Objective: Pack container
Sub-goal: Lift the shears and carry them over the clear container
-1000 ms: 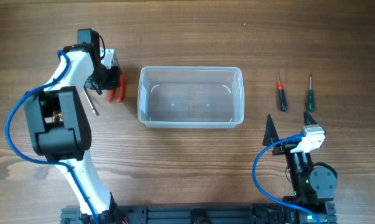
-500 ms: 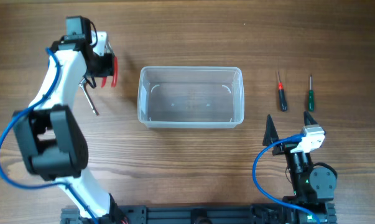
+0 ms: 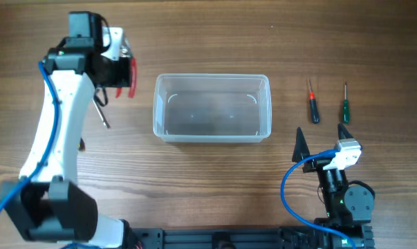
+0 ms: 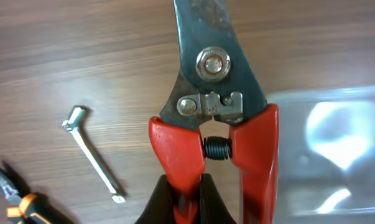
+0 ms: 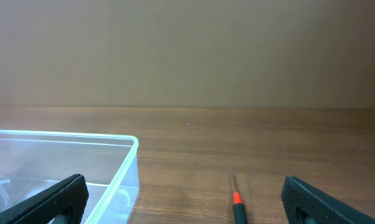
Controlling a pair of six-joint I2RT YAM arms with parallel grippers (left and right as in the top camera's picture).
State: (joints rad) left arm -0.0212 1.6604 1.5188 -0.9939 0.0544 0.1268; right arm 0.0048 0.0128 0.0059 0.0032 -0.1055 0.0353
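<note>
The container point(image 3: 212, 77) is a clear plastic tub at mid-table, with nothing in it. Left of it, my left gripper point(image 3: 122, 70) is shut on one handle of red-handled snips point(image 3: 131, 76) and holds them off the wood. In the left wrist view the black fingertips point(image 4: 168, 202) pinch the left red handle of the snips point(image 4: 215, 106), whose grey blades point away; the container point(image 4: 336, 143) blurs in at the right. My right gripper point(image 3: 321, 133) stands wide open near the front right, holding nothing. The right wrist view shows its fingers point(image 5: 50, 202) apart, with the container's corner point(image 5: 132, 142) ahead on the left.
A red-collared black screwdriver point(image 3: 312, 105) and a green one point(image 3: 345, 105) lie right of the tub. A small L-shaped metal key point(image 3: 102, 115) lies under the left arm, also the key point(image 4: 94, 155) in the left wrist view beside orange-handled pliers point(image 4: 13, 200).
My left arm has lifted and carried the red snips toward the back of the table, slightly right. The right arm has not moved.
</note>
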